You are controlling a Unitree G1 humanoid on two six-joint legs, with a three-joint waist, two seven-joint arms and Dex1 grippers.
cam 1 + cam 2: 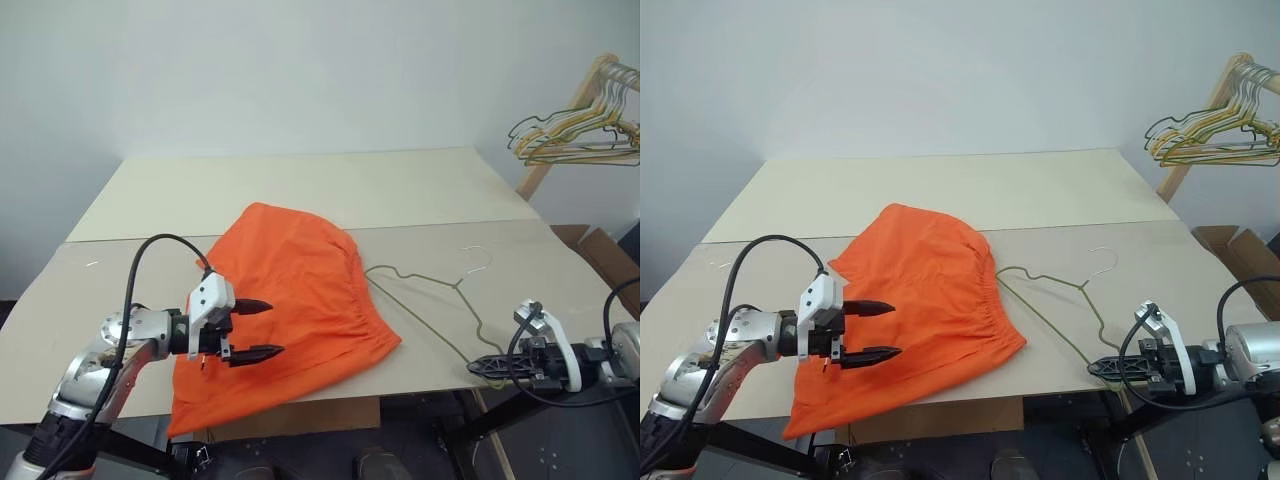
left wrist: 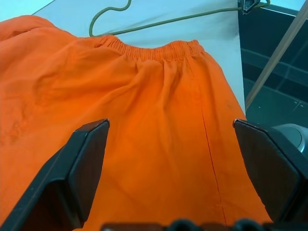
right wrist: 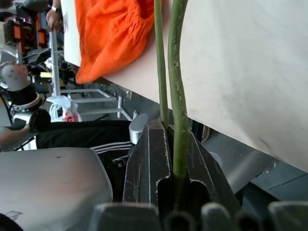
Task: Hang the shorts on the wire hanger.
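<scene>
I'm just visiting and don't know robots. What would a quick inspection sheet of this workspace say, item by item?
Surface: pale table, a seam across it.
Job's things: orange shorts lie flat, one leg drooping over the near edge; thin wire hanger lies beside the waistband, its corner past the near edge.
Clutter: nothing seen on the table.
Grippers: left gripper open, hovering over the shorts; right gripper shut on the wire hanger's corner at the table edge.
Cables: black cable loops above the left arm; another by the right wrist.
Surroundings: plain wall; wooden rack with a bunch of hangers at far right.
</scene>
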